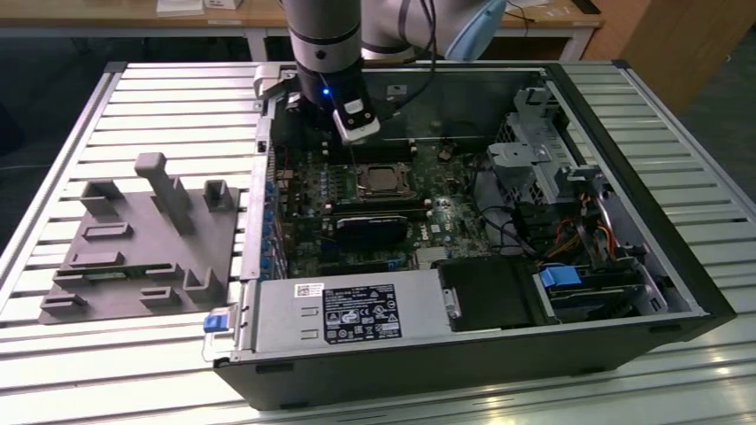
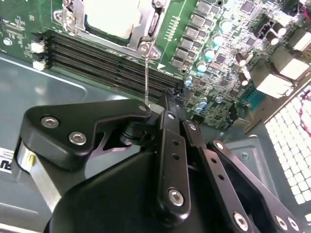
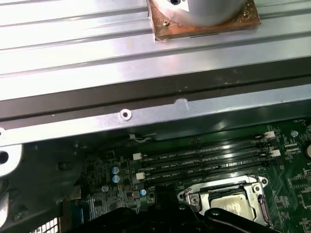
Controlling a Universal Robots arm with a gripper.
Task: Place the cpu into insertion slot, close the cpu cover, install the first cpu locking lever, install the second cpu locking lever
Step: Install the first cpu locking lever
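The cpu (image 1: 381,181) lies in the insertion slot (image 1: 359,182) on the motherboard inside the open computer case. Its pale metal top (image 2: 112,17) is framed by the silver cpu cover (image 2: 147,26), which lies flat over it. The first wrist view shows the same chip (image 3: 228,203) under the cover's frame (image 3: 194,198). A thin wire locking lever (image 2: 146,77) rises from the socket's corner to my gripper (image 2: 158,108). The fingers are drawn together beside the lever's end. In the exterior view my gripper (image 1: 353,135) hangs just above the socket's far side.
Memory slots (image 2: 107,60) run beside the socket, toward the gripper. A black rounded block (image 1: 368,230) sits just nearer than the socket. The grey power supply (image 1: 343,314) fills the case's near end and a drive cage (image 1: 543,150) its right. A grey fixture (image 1: 148,235) lies on the slatted table.
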